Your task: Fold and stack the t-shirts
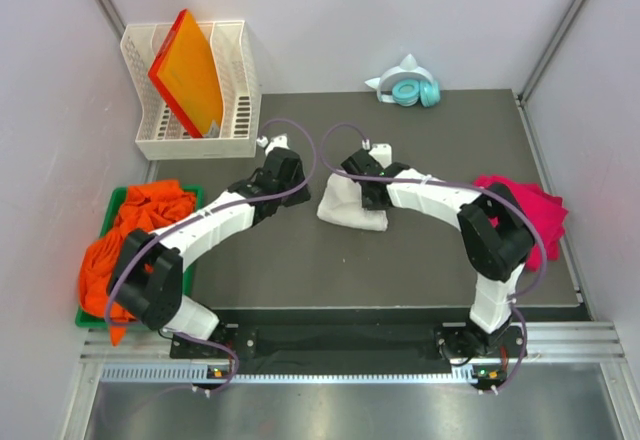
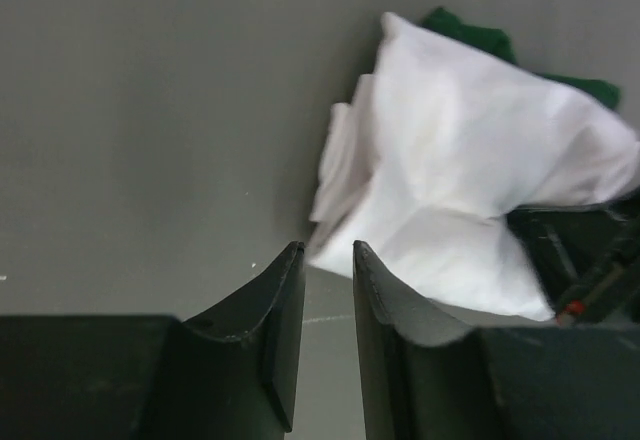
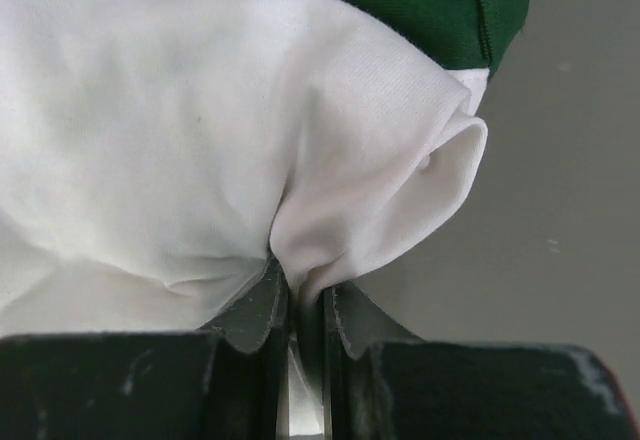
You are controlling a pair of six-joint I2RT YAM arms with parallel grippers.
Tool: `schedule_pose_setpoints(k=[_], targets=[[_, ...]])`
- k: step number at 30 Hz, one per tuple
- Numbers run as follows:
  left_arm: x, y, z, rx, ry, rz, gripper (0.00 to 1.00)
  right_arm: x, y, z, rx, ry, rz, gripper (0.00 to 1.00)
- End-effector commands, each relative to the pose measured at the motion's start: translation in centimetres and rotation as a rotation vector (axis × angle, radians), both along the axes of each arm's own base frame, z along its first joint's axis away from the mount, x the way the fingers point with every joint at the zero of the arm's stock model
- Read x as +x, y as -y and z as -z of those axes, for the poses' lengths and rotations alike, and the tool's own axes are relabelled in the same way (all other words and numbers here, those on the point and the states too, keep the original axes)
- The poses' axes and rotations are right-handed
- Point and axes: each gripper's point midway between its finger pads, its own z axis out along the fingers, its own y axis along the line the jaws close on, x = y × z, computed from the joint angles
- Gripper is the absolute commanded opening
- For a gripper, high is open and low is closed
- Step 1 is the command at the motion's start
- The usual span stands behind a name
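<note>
2 white arms [image 1: 215, 222], black joints [image 1: 150, 280], purple cables [image 1: 314, 157], black grippers [image 2: 328, 250].

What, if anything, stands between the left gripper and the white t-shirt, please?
Nothing visible does: only a strip of table lies between the left gripper and the white t-shirt. The right gripper is pinching a fold of it.

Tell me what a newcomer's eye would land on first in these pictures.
The white t-shirt bunched mid-table draws the eye first, with the right gripper pinching a fold of it. Then the colour: orange shirts heaped in the green bin at the left, and a magenta shirt at the table's right edge.
</note>
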Motion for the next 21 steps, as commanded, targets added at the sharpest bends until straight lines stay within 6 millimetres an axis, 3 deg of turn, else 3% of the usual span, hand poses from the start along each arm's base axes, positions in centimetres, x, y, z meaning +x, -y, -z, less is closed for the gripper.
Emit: schedule_pose_setpoints(k=[1,8,15,21], targets=[[-1.1,-0.7,-0.5,-0.014,0.011,-0.013,0.31,-0.3,5.3,-4.8,-0.196,0.081,0.047,0.00],[-1.9,-0.9,0.8,-0.002,-0.028,0.003,0.29,-0.5,9.9,-10.6,-0.303,0.202,0.148,0.00],[-2.7,-0.5,2.4,-0.002,-0.074,0.036,0.29,-1.5,13.9,-14.0,-0.360,0.245,0.235,0.00],[-3.1,0.3,3.2,-0.014,-0.097,0.068,0.28,-2.6,18.6,-16.6,-0.427,0.269,0.335,0.00]])
